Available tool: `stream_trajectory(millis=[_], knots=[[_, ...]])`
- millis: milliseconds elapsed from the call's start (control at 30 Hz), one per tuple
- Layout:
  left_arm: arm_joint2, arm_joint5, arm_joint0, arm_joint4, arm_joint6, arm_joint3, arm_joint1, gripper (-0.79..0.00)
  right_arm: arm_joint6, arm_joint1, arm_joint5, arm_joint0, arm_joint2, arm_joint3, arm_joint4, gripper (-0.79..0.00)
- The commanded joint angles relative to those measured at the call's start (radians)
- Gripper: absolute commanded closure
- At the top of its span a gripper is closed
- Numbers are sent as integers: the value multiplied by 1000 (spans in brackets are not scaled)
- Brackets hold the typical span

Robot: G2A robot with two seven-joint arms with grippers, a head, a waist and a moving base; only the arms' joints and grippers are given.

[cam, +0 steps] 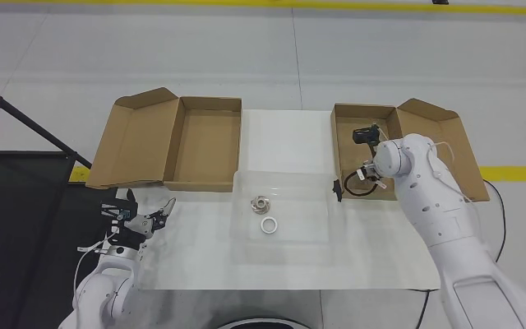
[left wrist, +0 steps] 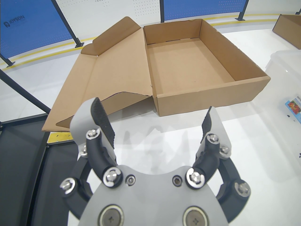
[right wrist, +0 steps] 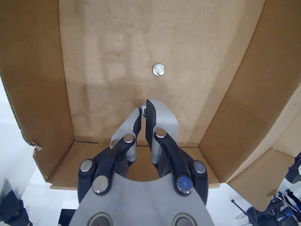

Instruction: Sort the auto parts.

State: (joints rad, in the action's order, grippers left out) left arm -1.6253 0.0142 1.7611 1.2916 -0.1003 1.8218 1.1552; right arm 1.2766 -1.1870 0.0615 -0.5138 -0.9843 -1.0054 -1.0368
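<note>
My right gripper (right wrist: 144, 109) hangs above the right cardboard box (right wrist: 164, 24), shut on a small silver bolt-like part (right wrist: 142, 109) pinched at its fingertips. A second silver round part (right wrist: 159, 69) lies on that box's floor just beyond the fingers. The clear plastic tray (cam: 288, 185) at the table's middle holds a metal hub part (cam: 260, 201) and a white ring (cam: 269, 224). My left gripper (left wrist: 152, 111) is open and holds nothing, well above the table's near left corner (cam: 163, 211), in front of the left cardboard box (left wrist: 188, 59).
The left box (cam: 205, 144) has nothing in it, and its lid flap (cam: 136, 140) lies flat to its outer side. The right box (cam: 349, 132) has its flap (cam: 452, 148) folded outward too. A black stand (cam: 37, 127) runs beside the table's left edge.
</note>
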Motion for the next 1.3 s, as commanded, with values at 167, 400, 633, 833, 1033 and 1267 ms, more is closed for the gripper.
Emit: stream_trajectory(millis=[167,400,633,833,1033,1267], knots=[[0,0,0,0,0,0,0,-785,-7,8,7,-24,-30,-44,-5,-342],[-13,17,-13,7,-10,27,1,-785,-10,43,35,-130,-125,-250,-57,-394],[-37,79,-28,48,13,87,-3,-785,-81,80,48,-309,-261,-557,-111,-785],[-68,207,-68,57,80,180,-12,-785,-288,102,3,-515,-388,-818,-126,-785],[-60,379,-143,130,171,266,-27,-785,-544,115,-124,-732,-521,-996,-46,-785],[-1,577,-283,87,321,294,-39,-785,-824,124,-339,-982,-696,-1123,81,-785]])
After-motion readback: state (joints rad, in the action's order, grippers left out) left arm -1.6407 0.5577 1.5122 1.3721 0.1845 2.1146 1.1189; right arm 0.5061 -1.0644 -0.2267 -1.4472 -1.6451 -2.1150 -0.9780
